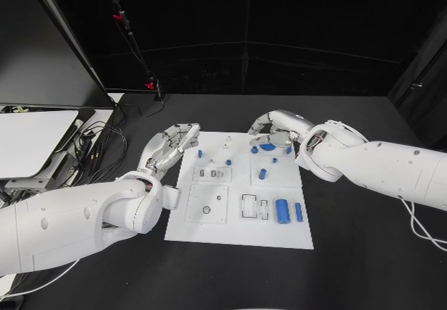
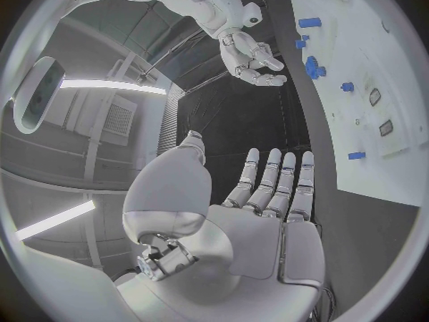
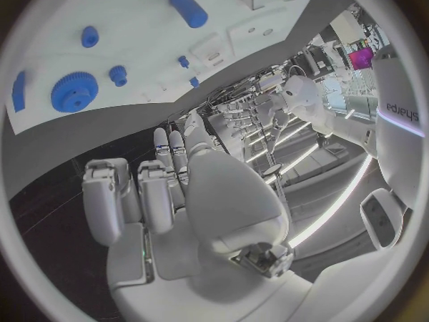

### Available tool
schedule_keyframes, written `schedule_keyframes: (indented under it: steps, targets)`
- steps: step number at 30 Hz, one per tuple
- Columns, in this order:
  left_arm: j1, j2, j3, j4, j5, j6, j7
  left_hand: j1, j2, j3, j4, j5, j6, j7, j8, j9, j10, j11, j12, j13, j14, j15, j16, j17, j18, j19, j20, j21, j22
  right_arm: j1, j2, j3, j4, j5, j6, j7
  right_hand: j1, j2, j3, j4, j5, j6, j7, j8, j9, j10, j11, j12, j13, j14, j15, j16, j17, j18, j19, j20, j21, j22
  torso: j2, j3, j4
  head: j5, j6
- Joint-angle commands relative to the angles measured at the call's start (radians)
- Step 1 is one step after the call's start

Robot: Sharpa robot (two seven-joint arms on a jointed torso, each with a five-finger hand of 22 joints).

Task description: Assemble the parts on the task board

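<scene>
Head view: on the near end of the board (image 1: 240, 236) lie two smooth blue cylinders (image 1: 282, 210), long axes pointing away from the robot. Farther up, the left hand (image 1: 173, 146) hovers beside the board's left edge, fingers spread, holding nothing. At the far right corner the right hand (image 1: 276, 132) arches, empty, over a toothed blue gear (image 1: 268, 146), the nearer hand to it

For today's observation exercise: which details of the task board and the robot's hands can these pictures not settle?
- Blue gear, head view: partly hidden under the right hand; contact unclear.
- Task board recesses, head view: too small to tell shapes.
- Task board, left wrist view: cut off by the circle's rim beyond the left hand.
</scene>
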Motion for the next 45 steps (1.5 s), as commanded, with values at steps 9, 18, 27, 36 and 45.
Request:
schedule_keyframes:
  steps: [9,18,27,36,45]
  targets:
    - [0.004,-0.004,0.001,0.004,-0.015,0.011,0.311,0.003,0.01,0.005,0.001,0.005,0.008,0.145,-0.004,-0.001,0.009,0.001,-0.005,-0.001,0.007,0.001,-0.004,0.0,0.009,0.006,0.001,0.005,0.0,0.001,0.054,0.027,-0.048,-0.217,0.067,-0.229,0.036,-0.006,-0.009,-0.004,-0.003,0.028,0.004,-0.076,0.001,0.014,-0.001,-0.066,0.002,0.091,-0.009,0.002,0.193,-0.007,0.107,-0.001,0.003,0.263,0.001,0.0018,0.0039,-0.002,-0.004]
    - [0.004,-0.004,0.001,0.002,-0.015,0.011,0.307,0.003,0.014,0.005,0.0,0.006,0.008,0.145,-0.006,-0.001,0.009,0.001,-0.007,-0.001,0.007,0.001,-0.005,0.0,0.009,0.005,0.001,0.004,0.0,-0.002,0.08,0.029,-0.071,-0.268,0.136,-0.29,0.039,-0.009,-0.015,0.001,-0.003,0.028,0.001,-0.111,0.001,0.018,0.005,-0.093,0.002,0.084,-0.004,-0.005,0.159,-0.007,0.107,0.004,0.003,0.263,-0.001,0.0022,0.0035,-0.002,-0.013]
    - [0.005,-0.005,0.001,-0.001,-0.015,0.011,0.302,0.003,0.02,0.005,0.0,0.007,0.008,0.145,-0.008,-0.001,0.009,0.001,-0.009,-0.001,0.008,0.001,-0.005,0.0,0.009,0.005,0.001,0.004,-0.001,-0.003,0.091,0.03,-0.08,-0.282,0.199,-0.318,0.031,-0.008,-0.021,0.011,-0.003,0.033,0.0,-0.131,0.002,0.034,0.01,-0.102,0.003,0.08,0.004,-0.009,0.141,-0.006,0.104,0.01,0.002,0.259,-0.002,0.002,0.0039,-0.001,-0.024]
    - [0.005,-0.005,0.001,-0.004,-0.015,0.012,0.299,0.003,0.026,0.005,0.0,0.008,0.008,0.145,-0.01,-0.001,0.009,0.001,-0.01,-0.001,0.008,0.001,-0.006,0.0,0.009,0.005,0.0,0.005,-0.001,-0.009,0.12,0.03,-0.116,-0.282,0.221,-0.321,0.032,-0.008,-0.021,0.011,-0.003,0.034,-0.001,-0.136,0.002,0.036,0.011,-0.106,0.003,0.079,0.006,-0.01,0.14,-0.005,0.102,0.012,0.001,0.256,-0.004,0.0012,0.0057,0.0,-0.033]
    - [0.005,-0.006,0.001,-0.002,-0.015,0.015,0.295,0.003,0.031,0.004,0.0,0.009,0.009,0.145,-0.011,-0.001,0.01,0.001,-0.011,-0.001,0.009,0.001,-0.007,0.0,0.009,0.004,0.0,0.004,-0.001,-0.013,0.136,0.03,-0.136,-0.282,0.257,-0.336,0.042,-0.004,-0.017,0.008,-0.002,0.039,0.0,-0.147,0.003,0.035,0.01,-0.118,0.002,0.08,0.003,-0.01,0.14,-0.005,0.1,0.013,0.0,0.254,-0.005,-0.0001,0.0054,-0.002,-0.042]
